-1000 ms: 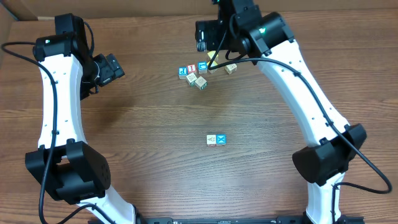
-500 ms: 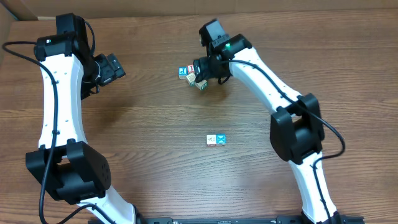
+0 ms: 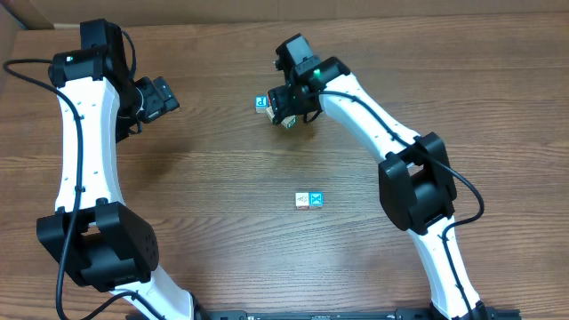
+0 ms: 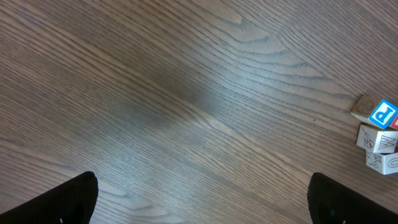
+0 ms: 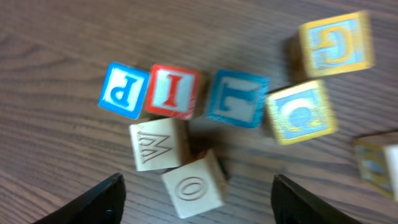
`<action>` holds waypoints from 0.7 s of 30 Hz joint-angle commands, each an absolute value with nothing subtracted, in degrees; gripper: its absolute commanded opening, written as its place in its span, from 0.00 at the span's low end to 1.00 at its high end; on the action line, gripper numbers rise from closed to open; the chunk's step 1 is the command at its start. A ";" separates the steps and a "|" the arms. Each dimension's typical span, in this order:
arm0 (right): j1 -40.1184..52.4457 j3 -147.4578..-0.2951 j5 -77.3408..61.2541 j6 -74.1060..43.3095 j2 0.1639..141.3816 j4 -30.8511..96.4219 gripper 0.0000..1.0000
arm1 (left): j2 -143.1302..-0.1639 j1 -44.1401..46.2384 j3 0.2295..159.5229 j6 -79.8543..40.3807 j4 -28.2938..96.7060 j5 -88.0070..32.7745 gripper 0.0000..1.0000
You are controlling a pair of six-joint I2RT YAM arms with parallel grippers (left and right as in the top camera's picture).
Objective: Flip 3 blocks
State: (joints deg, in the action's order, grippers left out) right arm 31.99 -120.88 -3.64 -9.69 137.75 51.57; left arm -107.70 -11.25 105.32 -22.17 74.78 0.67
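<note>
Two blocks lie side by side and touching at the middle of the table [image 3: 222, 231], nearest the arm bases. One is a cream-faced block [image 3: 302, 201] with small reddish and greenish marks. The other is a blue X block [image 3: 317, 200], set on its right.

Farther back, well apart from that pair, a cluster of blocks is gathered, and the right tool [image 5: 197, 182] is held above it. Its fingers are spread wide and nothing is pinched. In the right wrist view a cream O block [image 5: 194, 185] is seen between the two fingers, turned at an angle to its neighbours and touched by neither finger. A cream M block [image 5: 158, 144] is set just beyond it, corner to corner. Behind these a row is formed by a blue P block [image 5: 123, 90], a red I block [image 5: 172, 92] and a blue block [image 5: 238, 98] whose letter cannot be read with certainty. Two yellow-bordered blocks [image 5: 301, 112] lie to the right of the row.

At the far left, well apart from the cluster, the left tool [image 4: 202, 199] is held over the table, fully spread and holding nothing.
</note>
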 commanded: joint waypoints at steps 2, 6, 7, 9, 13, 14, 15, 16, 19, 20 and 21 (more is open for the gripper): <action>33.58 -116.57 -4.12 -7.18 137.45 49.60 0.68 | -108.12 -10.85 106.61 -22.31 74.72 0.43 1.00; 33.91 -114.28 -4.08 -7.20 137.45 48.21 0.55 | -108.12 -10.85 106.61 -22.31 74.74 0.43 1.00; 33.91 -114.26 -3.97 -7.20 137.45 48.25 0.51 | -108.12 -10.85 106.61 -22.31 74.72 0.43 1.00; 33.91 -114.28 -3.97 -7.22 137.43 48.23 0.46 | -108.12 -10.85 106.61 -22.31 74.72 0.43 1.00; 33.54 -114.80 -3.97 -7.27 137.36 48.31 0.39 | -108.12 -10.85 106.61 -22.31 74.74 0.43 1.00; 33.34 -115.20 -3.99 -7.55 137.36 48.64 0.38 | -108.12 -10.85 106.61 -22.31 74.72 0.43 1.00; 33.23 -115.50 -3.99 -7.70 137.32 48.86 0.36 | -108.12 -10.85 106.61 -22.31 74.72 0.43 1.00; 33.12 -116.07 -3.99 -7.68 137.27 49.39 0.34 | -108.12 -10.85 106.61 -22.31 74.74 0.43 1.00; 33.08 -117.36 -3.97 -7.66 137.27 50.54 0.33 | -108.12 -10.85 106.61 -22.31 74.74 0.43 1.00; 33.10 -117.80 -3.97 -7.68 137.27 51.05 0.33 | -108.12 -10.85 106.61 -22.31 74.74 0.43 1.00; 33.10 -118.30 -3.97 -7.68 137.27 51.70 0.32 | -108.12 -10.85 106.61 -22.31 74.74 0.43 1.00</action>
